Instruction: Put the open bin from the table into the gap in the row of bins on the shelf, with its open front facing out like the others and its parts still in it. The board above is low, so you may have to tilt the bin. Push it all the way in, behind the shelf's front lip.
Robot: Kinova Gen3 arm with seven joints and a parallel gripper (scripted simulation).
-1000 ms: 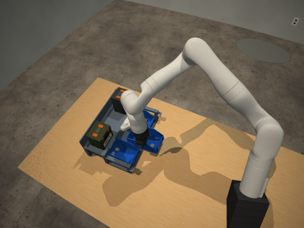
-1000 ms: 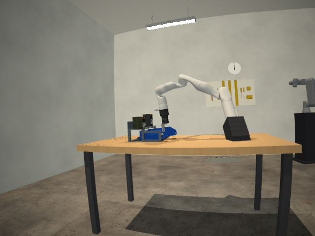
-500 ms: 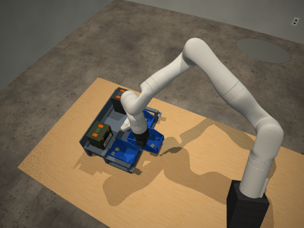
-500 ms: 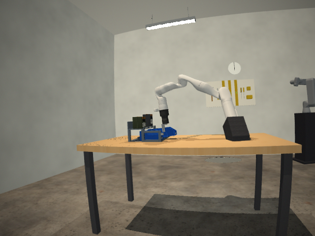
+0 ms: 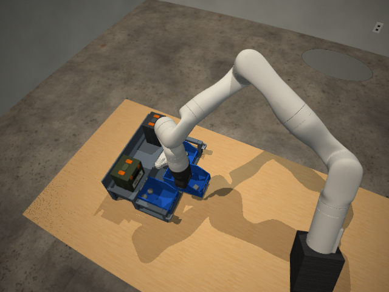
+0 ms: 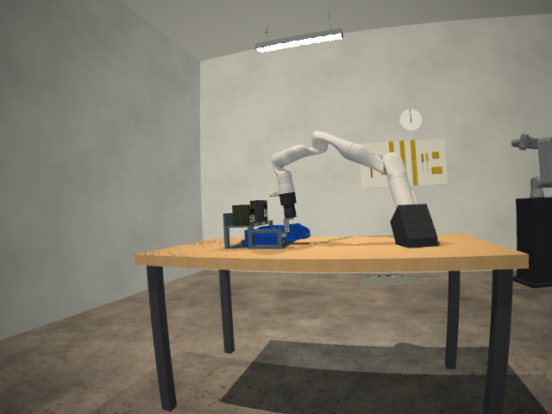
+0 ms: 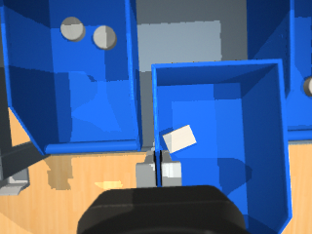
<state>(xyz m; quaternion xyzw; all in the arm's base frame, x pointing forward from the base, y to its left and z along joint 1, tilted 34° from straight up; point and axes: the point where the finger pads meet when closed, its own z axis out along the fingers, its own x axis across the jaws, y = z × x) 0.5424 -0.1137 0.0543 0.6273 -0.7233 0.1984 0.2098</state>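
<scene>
Top view: white arm's black gripper [image 5: 182, 184] reaches down onto the blue open-fronted plastic bin [image 5: 200, 179], partly entered into the grey metal shelf [image 5: 108, 182] between two blue bins.

Exterior view: the bin [image 6: 299, 230] juts out from the shelf front on the wooden table [image 6: 338, 258].

Wrist view: grey fingers pinch nearly shut on the bin's side wall [image 7: 155, 104]; a white block [image 7: 179, 138] lies inside.
</scene>
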